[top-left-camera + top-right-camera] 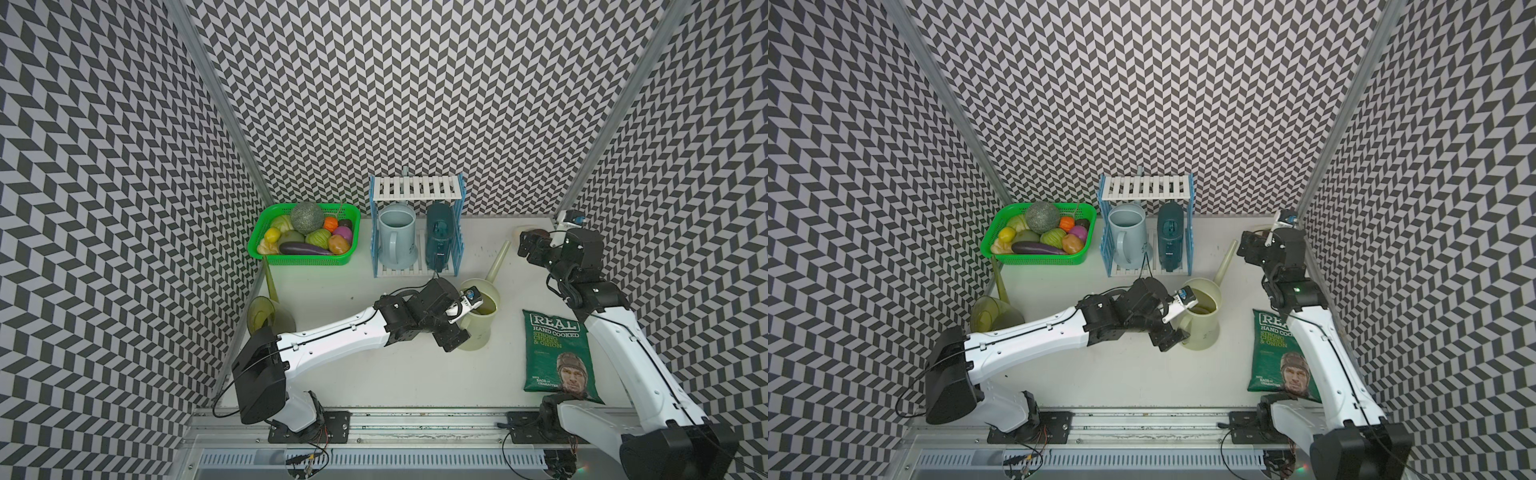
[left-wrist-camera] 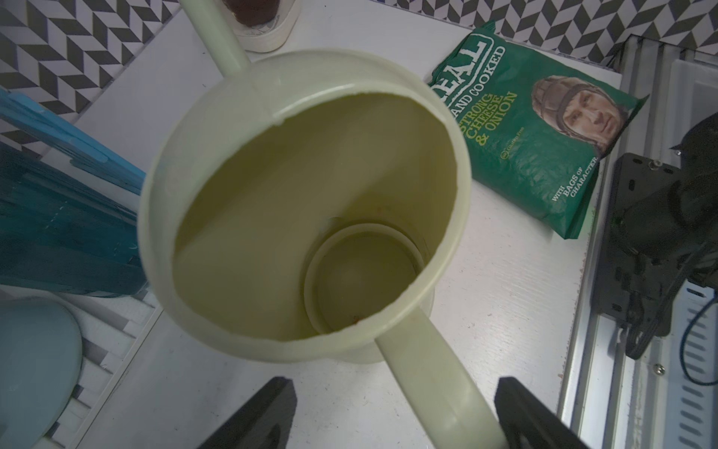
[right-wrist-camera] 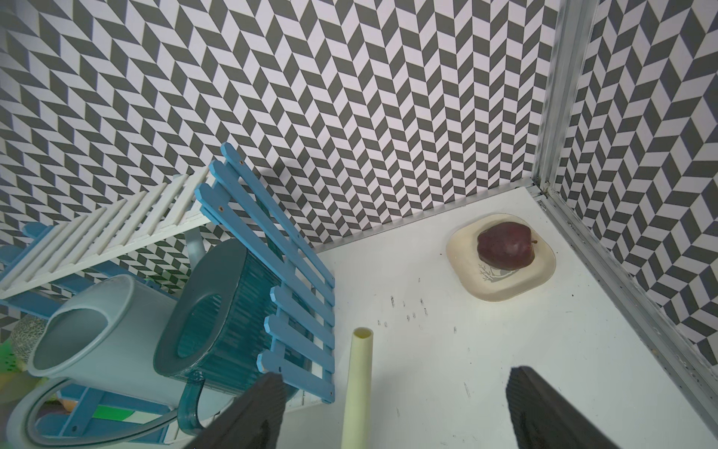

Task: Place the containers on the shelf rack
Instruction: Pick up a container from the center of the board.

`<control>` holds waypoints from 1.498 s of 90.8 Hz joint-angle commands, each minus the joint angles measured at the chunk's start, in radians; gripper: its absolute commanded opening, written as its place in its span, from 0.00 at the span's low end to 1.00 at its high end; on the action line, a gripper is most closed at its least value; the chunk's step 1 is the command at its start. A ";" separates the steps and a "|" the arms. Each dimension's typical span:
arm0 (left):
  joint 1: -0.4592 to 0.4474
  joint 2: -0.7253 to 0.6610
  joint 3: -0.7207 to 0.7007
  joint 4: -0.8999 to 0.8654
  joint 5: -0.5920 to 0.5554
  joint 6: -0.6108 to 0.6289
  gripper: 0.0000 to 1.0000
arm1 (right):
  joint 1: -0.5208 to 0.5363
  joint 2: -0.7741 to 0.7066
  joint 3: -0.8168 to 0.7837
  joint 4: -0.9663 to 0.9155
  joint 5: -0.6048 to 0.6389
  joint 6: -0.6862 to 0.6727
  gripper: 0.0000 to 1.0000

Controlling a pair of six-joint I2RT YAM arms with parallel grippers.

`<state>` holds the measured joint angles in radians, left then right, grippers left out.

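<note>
A cream jug (image 1: 482, 318) (image 1: 1202, 322) stands upright on the table in front of the shelf rack (image 1: 417, 187) (image 1: 1148, 187). My left gripper (image 1: 459, 338) (image 2: 395, 383) is open, its fingers either side of the cream jug's loop handle (image 2: 435, 385), which lies closer to one finger. On the rack's lower shelf stand a light blue jug (image 1: 395, 237) and a dark teal jug (image 1: 440, 232). An olive-green jug (image 1: 270, 316) sits at the table's left edge, partly hidden by my left arm. My right gripper (image 1: 528, 245) (image 3: 395, 376) hangs open and empty at the back right, above the cream spout (image 3: 359, 381).
A green mesh basket (image 1: 303, 259) of fruit and vegetables stands left of the rack. A green crisps bag (image 1: 557, 353) lies at the front right. In the back right corner a cream dish (image 3: 462, 241) holds a dark red apple (image 3: 505, 245). Patterned walls close three sides.
</note>
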<state>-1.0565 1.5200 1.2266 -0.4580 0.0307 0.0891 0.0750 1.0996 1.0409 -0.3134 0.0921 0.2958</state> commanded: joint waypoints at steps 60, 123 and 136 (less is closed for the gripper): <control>0.153 -0.076 -0.246 0.410 0.085 0.158 0.78 | -0.005 -0.038 -0.044 0.049 -0.020 0.008 0.90; 0.161 -0.070 -0.377 0.636 0.131 0.138 0.51 | -0.004 -0.075 -0.049 0.018 -0.048 0.016 0.90; 0.162 -0.076 -0.388 0.650 0.133 0.137 0.38 | -0.005 -0.082 -0.059 0.022 -0.052 0.016 0.90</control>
<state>-0.9005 1.4696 0.8524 0.1448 0.1467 0.2287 0.0750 1.0473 0.9955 -0.3168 0.0513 0.3069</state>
